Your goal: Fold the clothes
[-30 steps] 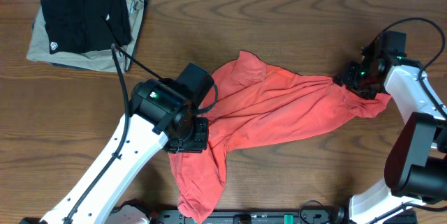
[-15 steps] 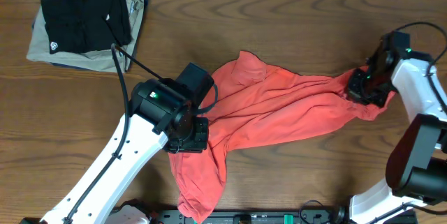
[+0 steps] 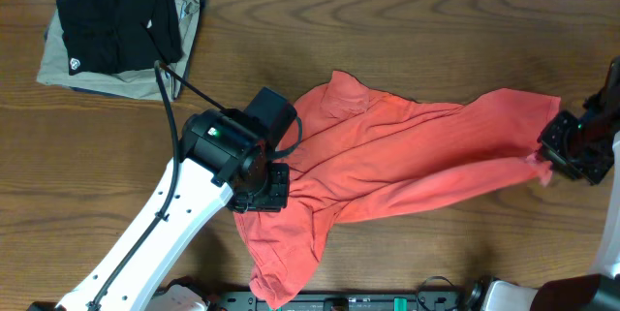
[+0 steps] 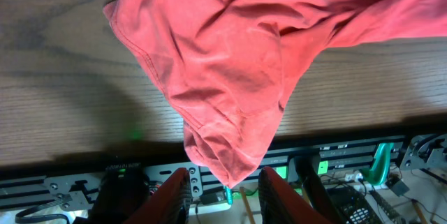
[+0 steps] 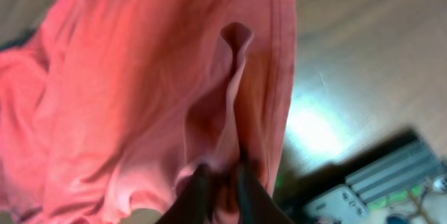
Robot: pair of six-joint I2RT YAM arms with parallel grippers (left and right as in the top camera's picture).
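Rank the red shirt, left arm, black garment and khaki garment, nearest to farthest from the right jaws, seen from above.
1. Red shirt: clamped there, right side.
2. Left arm: centre-left.
3. Black garment and khaki garment: stacked, far-left corner, too close to call.

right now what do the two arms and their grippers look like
The left arm is a long white shell ending in a rounded black housing with a small green light; a black cable loops off it. The left gripper has fingers that look black in its wrist view. The right gripper is black, with dark fingers.
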